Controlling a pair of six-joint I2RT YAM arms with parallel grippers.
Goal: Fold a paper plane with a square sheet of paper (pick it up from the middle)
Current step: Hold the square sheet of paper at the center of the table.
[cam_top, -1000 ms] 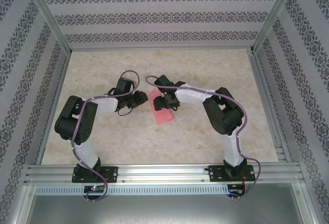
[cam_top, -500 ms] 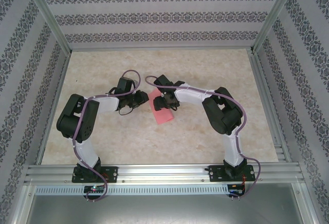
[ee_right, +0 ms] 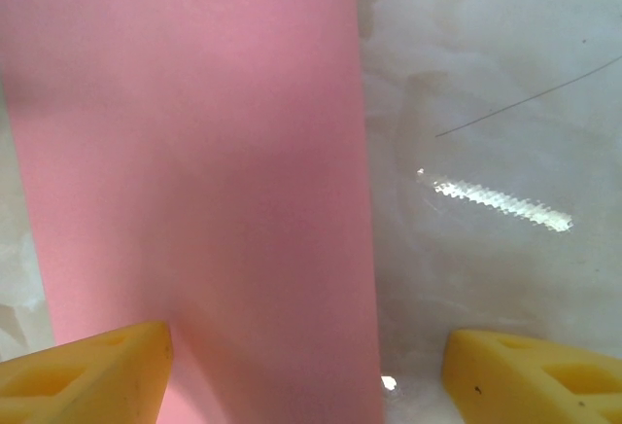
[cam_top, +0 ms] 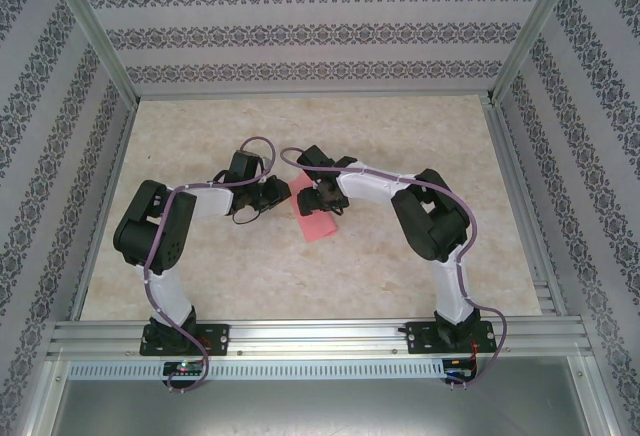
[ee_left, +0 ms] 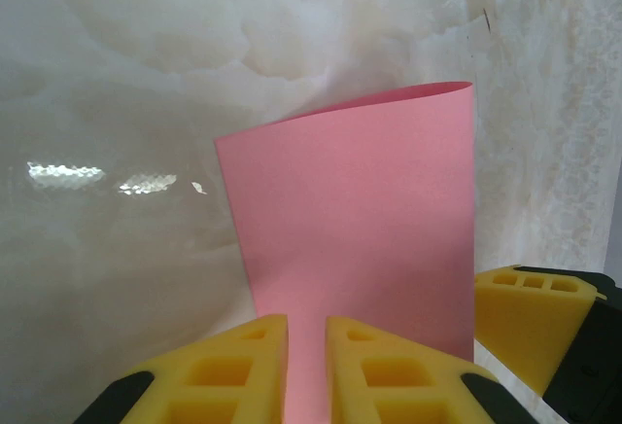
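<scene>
**Left jaws closing, right jaws wide, paper bowing between them**

The left gripper (ee_left: pixel 304 327) has its yellow jaws drawn to a slit, and the pink sheet (ee_left: pixel 360 220) shows beyond that slit. From the wrist view it reads as a narrow gap, not yet a pinch. The right gripper (ee_right: pixel 306 338) stands wide and holds nothing, one jaw over the paper and the other over bare table (cam_top: pixel 420 126). Out from the tools, the sheet lies mid-table between the two wrists, its far edge curling up off the marbled top. The danger: a pinch near the edge could crumple or drag such thin paper. If the right jaws shut off-line, any crease likely comes out crooked.
</scene>
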